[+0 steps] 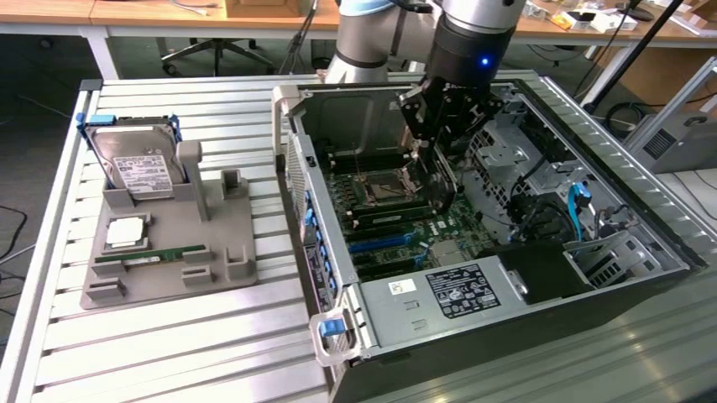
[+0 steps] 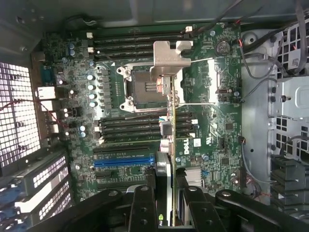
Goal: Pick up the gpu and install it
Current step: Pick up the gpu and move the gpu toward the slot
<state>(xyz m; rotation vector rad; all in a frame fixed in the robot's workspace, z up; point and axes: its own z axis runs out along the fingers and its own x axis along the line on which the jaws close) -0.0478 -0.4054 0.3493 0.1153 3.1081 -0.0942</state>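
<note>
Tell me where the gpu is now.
The gpu is held edge-on in the fingers inside the open case, right of the exterior view's centre, above the motherboard near the CPU socket.

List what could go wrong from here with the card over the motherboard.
1. The gpu, clamped in the fingers, hangs over the CPU socket; slipping or lowering here could damage the socket.
2. Its edge runs crosswise to the blue slot in the wrist view; pushed down unturned, it would likely jam rather than seat.
</note>
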